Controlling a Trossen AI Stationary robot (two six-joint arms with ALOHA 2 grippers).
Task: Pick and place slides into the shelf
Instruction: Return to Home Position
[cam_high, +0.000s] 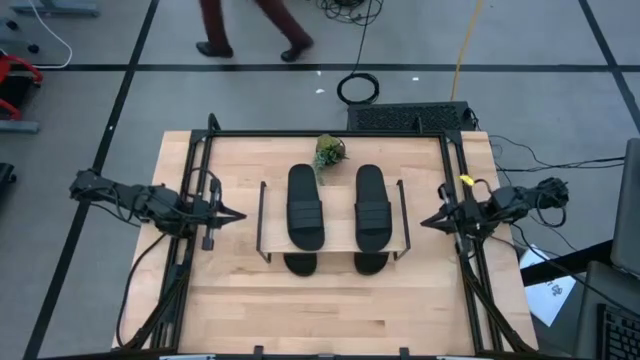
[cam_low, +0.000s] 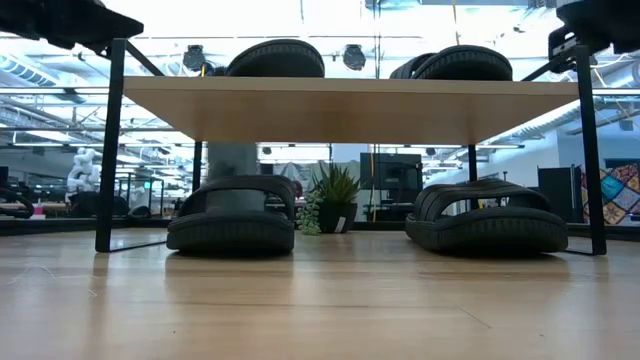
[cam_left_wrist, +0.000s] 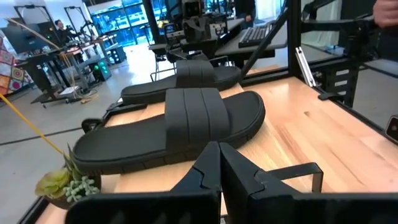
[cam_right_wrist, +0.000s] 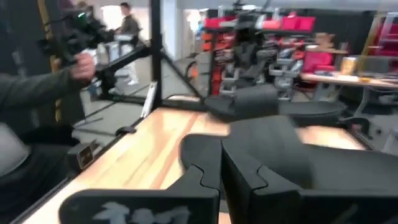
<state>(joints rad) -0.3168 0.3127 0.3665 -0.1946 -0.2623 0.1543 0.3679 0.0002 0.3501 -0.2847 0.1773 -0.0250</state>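
Now two slides (cam_high: 306, 205) lie atop the shelf (cam_high: 338, 218), two beneath it on the bench (cam_high: 330, 310); left jaws and right jaws, pressed together, flank it.

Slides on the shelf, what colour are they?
The slides are black; best seen in the left wrist view.

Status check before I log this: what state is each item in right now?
Top slides: flat on the upper board, side by side.
Lower slides: flat beneath that board.
Shelf: upright, level.
Left gripper: shut, empty, beside the shelf.
Right gripper: shut, empty, opposite side.
Plant: upright behind shelf.
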